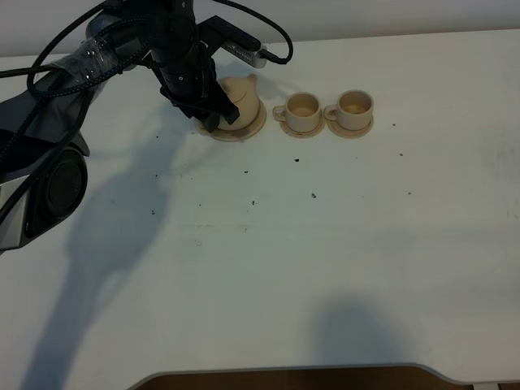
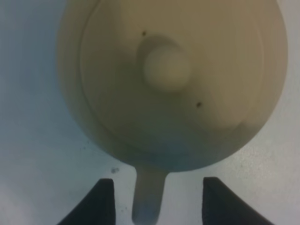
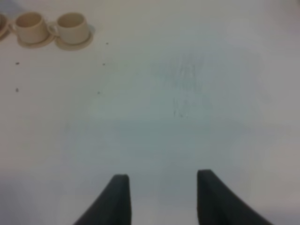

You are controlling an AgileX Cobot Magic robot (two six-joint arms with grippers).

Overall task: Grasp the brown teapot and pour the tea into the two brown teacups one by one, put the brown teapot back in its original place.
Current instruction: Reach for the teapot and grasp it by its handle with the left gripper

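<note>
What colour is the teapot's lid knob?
The knob is pale cream-tan; left wrist view shows it best.

High view: mounted up over the near table (image 1: 341,268) edge, looking steeply down; far off, most of the top in frame, teapot (image 1: 242,99) and cups (image 1: 302,110) small at the far side.
Left wrist: directly above the teapot (image 2: 173,84), facing down on its lid; very near and blurred, pot fills most of the frame.
Right wrist: low over the table (image 3: 187,93), tilted forward and down; cups (image 3: 72,27) small and distant.
Shared: high and left wrist, teapot; high and right wrist, cups; all three, table.
</note>
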